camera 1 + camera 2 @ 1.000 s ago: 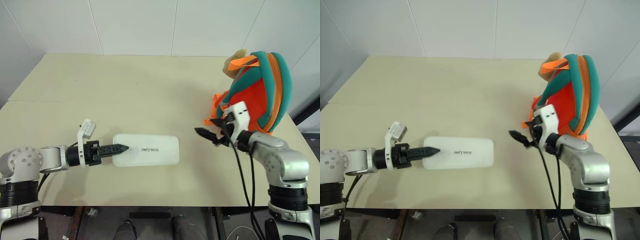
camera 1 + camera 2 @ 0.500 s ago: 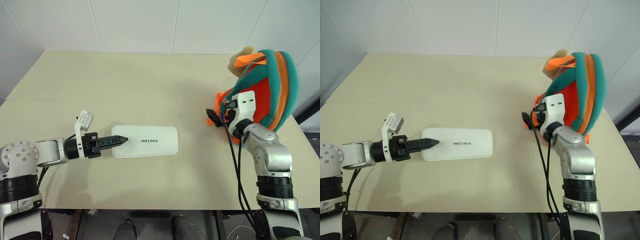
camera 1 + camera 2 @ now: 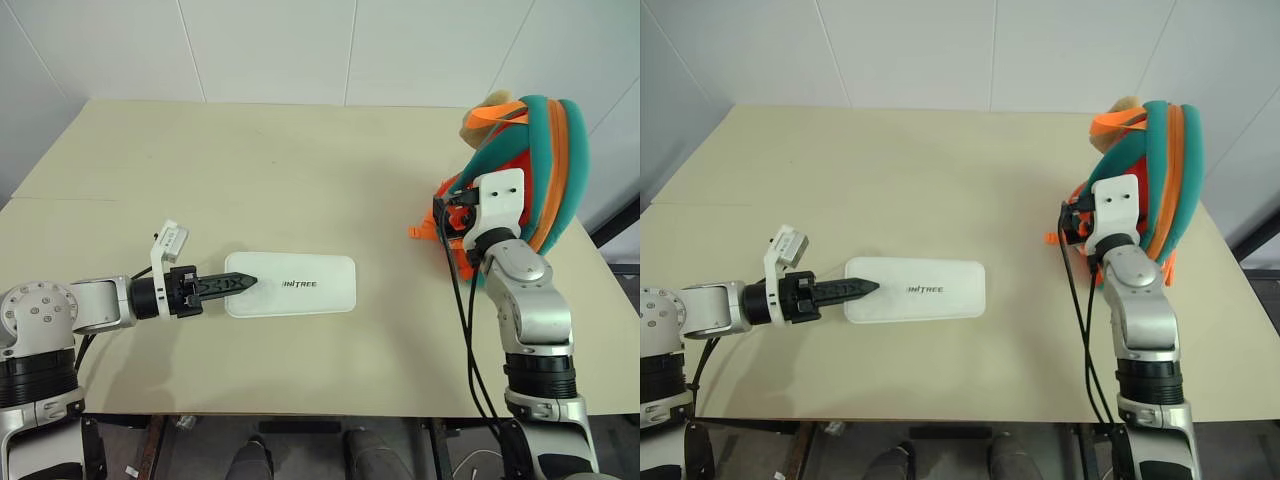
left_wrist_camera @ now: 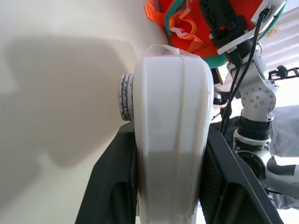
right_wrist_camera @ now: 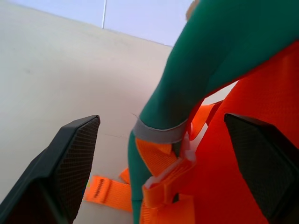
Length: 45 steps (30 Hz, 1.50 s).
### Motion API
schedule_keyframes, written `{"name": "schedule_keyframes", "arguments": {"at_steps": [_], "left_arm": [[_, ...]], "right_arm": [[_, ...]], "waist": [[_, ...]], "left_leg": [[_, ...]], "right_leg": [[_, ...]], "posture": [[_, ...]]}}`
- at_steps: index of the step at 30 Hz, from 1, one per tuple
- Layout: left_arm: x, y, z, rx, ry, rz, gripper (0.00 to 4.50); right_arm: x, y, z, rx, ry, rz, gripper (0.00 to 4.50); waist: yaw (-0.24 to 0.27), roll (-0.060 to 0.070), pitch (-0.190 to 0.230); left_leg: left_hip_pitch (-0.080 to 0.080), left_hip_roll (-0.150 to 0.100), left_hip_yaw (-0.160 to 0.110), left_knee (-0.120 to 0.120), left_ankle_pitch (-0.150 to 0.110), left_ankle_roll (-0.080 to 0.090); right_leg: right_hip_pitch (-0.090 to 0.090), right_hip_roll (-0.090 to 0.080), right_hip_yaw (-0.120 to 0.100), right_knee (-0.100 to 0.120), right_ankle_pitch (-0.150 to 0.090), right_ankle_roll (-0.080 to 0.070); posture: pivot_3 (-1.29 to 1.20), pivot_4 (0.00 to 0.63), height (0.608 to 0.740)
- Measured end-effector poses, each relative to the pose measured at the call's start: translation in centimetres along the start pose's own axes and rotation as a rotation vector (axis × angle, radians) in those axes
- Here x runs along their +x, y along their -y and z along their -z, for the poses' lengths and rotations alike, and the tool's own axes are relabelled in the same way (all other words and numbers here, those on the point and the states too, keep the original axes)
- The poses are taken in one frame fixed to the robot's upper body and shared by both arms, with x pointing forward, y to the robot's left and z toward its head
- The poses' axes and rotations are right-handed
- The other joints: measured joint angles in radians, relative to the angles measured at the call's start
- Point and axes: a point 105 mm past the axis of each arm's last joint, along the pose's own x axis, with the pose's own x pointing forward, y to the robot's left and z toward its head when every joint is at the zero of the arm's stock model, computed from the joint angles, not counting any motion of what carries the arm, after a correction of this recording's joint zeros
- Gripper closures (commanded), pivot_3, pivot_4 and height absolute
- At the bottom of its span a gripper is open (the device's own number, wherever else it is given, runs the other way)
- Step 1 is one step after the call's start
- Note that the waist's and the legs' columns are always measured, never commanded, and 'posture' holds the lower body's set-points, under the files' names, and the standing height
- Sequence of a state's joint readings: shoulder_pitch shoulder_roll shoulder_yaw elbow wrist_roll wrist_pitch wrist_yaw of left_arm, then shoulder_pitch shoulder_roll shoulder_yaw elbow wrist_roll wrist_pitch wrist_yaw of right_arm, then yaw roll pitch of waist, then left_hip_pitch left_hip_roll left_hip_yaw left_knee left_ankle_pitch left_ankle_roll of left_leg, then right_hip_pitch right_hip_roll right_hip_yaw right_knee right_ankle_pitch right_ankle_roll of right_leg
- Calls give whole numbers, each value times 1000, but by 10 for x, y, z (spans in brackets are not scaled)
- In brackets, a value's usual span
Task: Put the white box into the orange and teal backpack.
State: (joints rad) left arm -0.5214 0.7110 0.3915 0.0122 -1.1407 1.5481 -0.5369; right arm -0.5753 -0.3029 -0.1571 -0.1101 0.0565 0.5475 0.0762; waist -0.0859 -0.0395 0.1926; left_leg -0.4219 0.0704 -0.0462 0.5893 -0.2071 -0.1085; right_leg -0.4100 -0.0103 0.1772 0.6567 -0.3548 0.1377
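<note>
Box clamped above desk, backpack being approached.
Flat white rounded plastic box [image 3: 291, 284], at 7 o'clock above beige desk [image 3: 300, 170], is gripped by left pincer [image 3: 243, 283]; right pincer [image 5: 163, 158], spread wide, is aimed at orange-teal plush backpack [image 3: 535, 165] at 3 o'clock; opening must be held next.

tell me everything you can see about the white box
The white box is a flat, smooth plastic-looking case with rounded corners and dark UNITREE lettering on top. It is held flat above the beige table, long side across. The left gripper is clamped on its left end; nothing else touches it.
</note>
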Motion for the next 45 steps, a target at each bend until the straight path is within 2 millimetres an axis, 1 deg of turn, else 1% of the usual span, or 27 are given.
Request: {"name": "schedule_keyframes", "arguments": {"at_steps": [2,5,7,8,13,16,21,24,27,28,32,37,39,42,45], "left_arm": [[1,1,0,0,0,5,3239],[3,2,-1,2,0,13,3239],[3,2,0,2,-1,12,3239],[2,2,-1,5,0,10,3239],[-1,-1,3,3,14,-16,3239],[-1,-1,4,5,24,-21,3239],[-5,-5,6,-5,54,-39,3241],[-6,-6,5,-4,65,-44,3254],[-10,-8,1,-2,94,-57,3254],[-10,-8,0,0,101,-61,3254],[-10,-9,-2,-1,108,-62,3254],[-15,-12,-12,10,144,-87,3254],[-20,-13,-17,26,158,-107,3254],[-29,-14,-33,64,210,-141,3254],[-37,-17,-47,91,265,-165,3254]], "right_arm": [[5,-4,1,29,-9,16,0],[17,-7,-5,57,1,31,0],[26,-5,-10,77,15,56,0],[33,-4,-10,83,15,70,0],[51,0,-10,93,24,121,0],[60,1,-12,100,26,146,609],[72,1,-19,125,40,161,2347],[78,-5,-27,146,50,118,3409],[82,-13,-39,190,73,57,4422],[83,-14,-42,200,82,40,4500],[85,-20,-54,196,86,-30,4500],[80,-38,-73,215,103,-215,4500],[73,-52,-85,203,118,-329,4500],[55,-75,-104,189,154,-510,4500],[40,-90,-107,181,159,-630,4500]], "waist": [[0,0,0],[-1,0,0],[-1,0,0],[-2,0,0],[-5,0,0],[-6,0,0],[-17,0,0],[-26,0,0],[-31,0,0],[-31,0,0],[-32,1,0],[-37,1,1],[-43,2,1],[-53,2,1],[-53,2,1]], "left_leg": [[0,0,0,1,0,0],[0,0,0,1,0,0],[0,0,0,1,0,0],[0,0,0,1,0,1],[0,0,0,1,0,0],[0,0,0,1,0,0],[0,0,0,2,0,0],[0,0,0,2,0,0],[0,0,0,3,0,0],[0,0,0,3,0,1],[0,0,0,2,0,0],[0,0,0,2,1,0],[0,0,0,1,1,0],[0,0,0,0,1,0],[0,0,0,1,1,0]], "right_leg": [[0,0,0,1,0,0],[0,0,0,1,1,1],[0,0,0,1,0,1],[0,0,0,1,0,1],[0,0,0,1,0,0],[0,0,0,1,0,0],[1,0,0,1,0,0],[1,0,0,2,1,1],[1,0,0,3,1,1],[1,0,0,3,1,1],[1,0,0,3,1,1],[0,0,0,2,1,1],[0,0,0,2,1,1],[0,0,0,2,0,1],[0,0,0,2,0,1]], "posture": [[0,150,740],[0,150,740],[0,150,740],[0,150,740],[0,150,740],[0,150,740],[0,150,740],[0,150,740],[0,150,740],[0,150,740],[0,150,740],[0,150,740],[0,150,740],[0,150,740],[0,150,740]]}}
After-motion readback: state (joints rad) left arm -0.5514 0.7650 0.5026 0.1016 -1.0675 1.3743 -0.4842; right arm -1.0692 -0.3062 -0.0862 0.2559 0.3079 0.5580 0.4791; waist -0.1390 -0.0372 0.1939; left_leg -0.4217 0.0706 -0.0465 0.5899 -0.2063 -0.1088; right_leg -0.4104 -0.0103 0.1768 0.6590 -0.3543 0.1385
